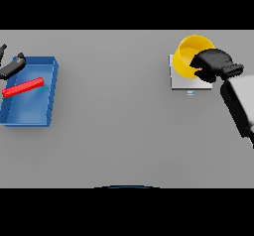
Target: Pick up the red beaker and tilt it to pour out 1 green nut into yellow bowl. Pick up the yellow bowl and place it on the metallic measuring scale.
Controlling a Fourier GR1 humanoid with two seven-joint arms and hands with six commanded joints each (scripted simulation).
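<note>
On the scale [184,80], yellow bowl [188,56] tilts left.

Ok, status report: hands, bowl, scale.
Right hand curled on yellow bowl, bowl over metallic scale. Left hand at blue tray, fingers unclear. Red beaker lying in tray.

Grey table [124,131]: blue tray [30,116] at left, metallic scale [184,84] at right.
</note>
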